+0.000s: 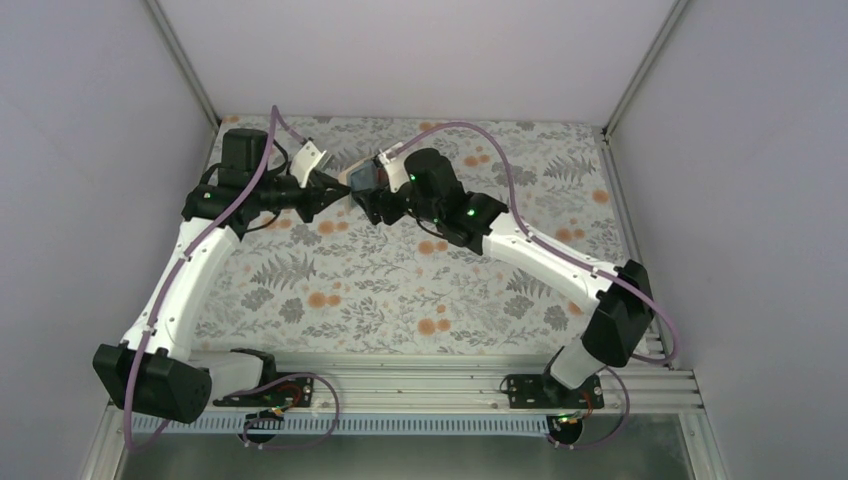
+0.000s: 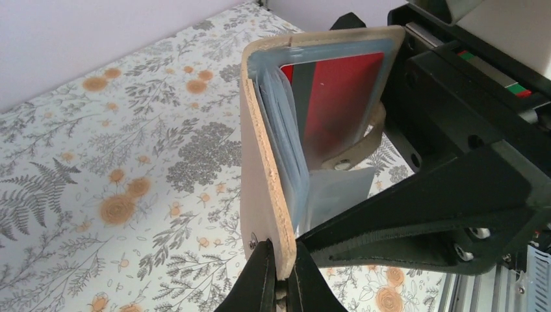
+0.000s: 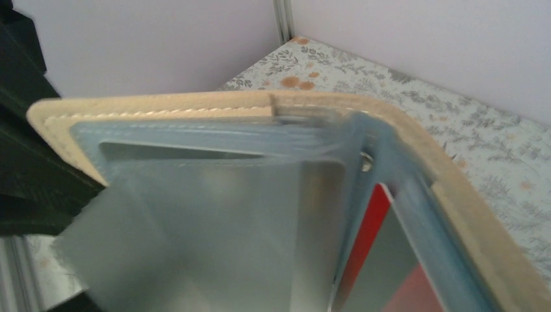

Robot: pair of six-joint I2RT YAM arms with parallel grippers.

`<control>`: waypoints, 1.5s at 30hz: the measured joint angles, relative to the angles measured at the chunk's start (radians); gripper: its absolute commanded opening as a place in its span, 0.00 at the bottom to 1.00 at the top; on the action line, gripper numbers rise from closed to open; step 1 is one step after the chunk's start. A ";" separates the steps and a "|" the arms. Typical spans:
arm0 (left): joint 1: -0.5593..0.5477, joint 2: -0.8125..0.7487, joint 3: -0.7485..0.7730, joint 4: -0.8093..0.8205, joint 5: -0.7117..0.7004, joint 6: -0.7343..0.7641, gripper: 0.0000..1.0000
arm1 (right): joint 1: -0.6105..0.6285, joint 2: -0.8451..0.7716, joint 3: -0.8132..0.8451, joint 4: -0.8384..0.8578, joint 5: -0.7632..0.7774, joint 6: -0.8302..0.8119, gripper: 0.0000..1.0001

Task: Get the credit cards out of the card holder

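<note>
So the left end effector is clamped on the open card holder's tan edge, holding it up over the table's far edge with a red credit card tucked inside, and the right end effector sits just beside it, its jaws apart.

The card holder stands upright above the table, with its lower edge between the fingers of the left gripper. A credit card sits inside the panel beyond this claw, to its right. The right gripper is just right of that panel.
</note>
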 measured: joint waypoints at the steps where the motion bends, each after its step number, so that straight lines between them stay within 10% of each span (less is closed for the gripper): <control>1: 0.000 0.002 0.000 0.002 0.000 0.000 0.02 | 0.002 0.000 0.000 -0.001 0.005 0.003 0.65; 12: -0.003 0.005 0.000 -0.008 0.034 0.024 0.02 | -0.035 -0.067 -0.069 0.008 -0.001 0.003 0.30; 17: -0.003 0.005 0.008 -0.027 0.101 0.054 0.21 | -0.060 -0.111 -0.101 0.016 -0.098 -0.029 0.04; 38: -0.003 -0.027 0.060 -0.067 0.169 0.116 0.29 | -0.207 -0.255 -0.166 0.073 -0.741 -0.138 0.04; 45: -0.014 -0.027 0.060 -0.056 0.153 0.100 0.51 | -0.208 -0.251 -0.166 0.083 -0.779 -0.136 0.04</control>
